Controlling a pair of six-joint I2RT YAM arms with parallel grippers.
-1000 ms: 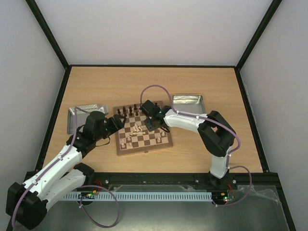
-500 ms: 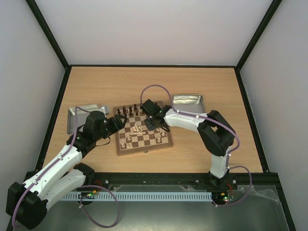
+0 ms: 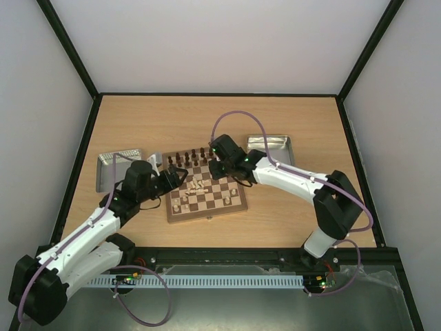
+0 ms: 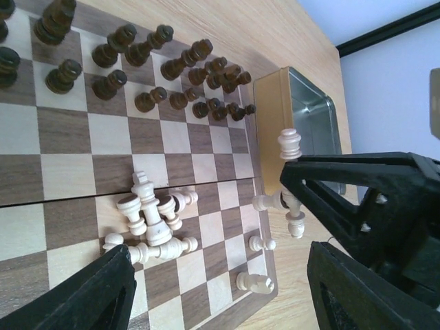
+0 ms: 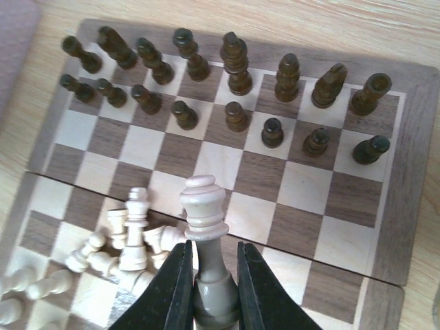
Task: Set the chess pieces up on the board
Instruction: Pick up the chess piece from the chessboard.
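right claw [image 5: 212, 271]: pinching one pale piece [image 5: 204, 206] around its stem, below the head; piece is sitting upright between the pads, head sticking out past them
piece location: hanging over the board [image 5: 412, 172], above its middle ranks, just beside the pale heap [image 5: 130, 251]; looking clear of the surface
left claw [image 4: 218, 275]: spread wide, carrying nothing, hovering at the board's left edge and facing the heap
heap: pale men lying tangled near the board's centre, most on their sides; a few more sitting singly along the board's near edge
dark men [image 5: 234, 75]: standing in two rows on the board's far side
tin [image 3: 270, 146]: sitting on the tabletop [image 3: 303, 117] just off the board's far right corner
handling: looking like light turned wood, stiff, smooth and round, so probably prone to twisting or squirting out of a pinch; narrow bases, tipping easily
where to grip: I'm judging the waist under the head best for standing men; for fallen ones, across the stem, working from the heap's outer edge so neighbours aren't getting dragged
progress: I'm reading the dark side as set, the pale side as barely started
next: held piece needing a near-rank square, base going down flat before the pads part
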